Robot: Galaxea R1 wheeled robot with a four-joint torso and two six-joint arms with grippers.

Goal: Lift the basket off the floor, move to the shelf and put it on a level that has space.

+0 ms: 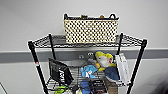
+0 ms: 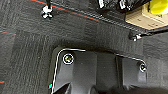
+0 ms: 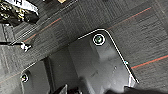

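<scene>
1. Basket (image 1: 90, 30): checker-woven, cream and dark, dark rim with loop handles. It sits on the level (image 1: 132, 40), the highest wire tier of the shelf (image 1: 34, 56), close to the wall and roughly centred between the posts. Its base looks flat on the grid, with no tilt that I can see.

2. Level: bare wire shows on both sides of the basket, so the load has room and nothing crowds it.

3. Lower tier: plush toys (image 1: 105, 60), a dark bag (image 1: 60, 71) and a white box (image 1: 122, 67) lie beneath. None touches the basket.

4. Floor (image 2: 25, 50): dark grey carpet tiles with thin red lines, seen by both of my wrist cameras. A caster wheel (image 2: 46, 12) of the shelf stands on the carpet, and a cardboard box (image 2: 145, 15) rests low beside it.

5. Tools: both wrist views look down over the dark plate of my base to the carpet. I cannot tell whether my left tool or my right tool is open or closed. Neither wrist view shows the basket.

6. Step in hand, as I judge it: confirming the placement. Doing this well means the base bears fully on the wire, set back from the front edge, with both arms kept low and away from the posts so the wheeled shelf is not nudged.

7. Risk: the shelf stands on casters, so a bump could roll it.
</scene>
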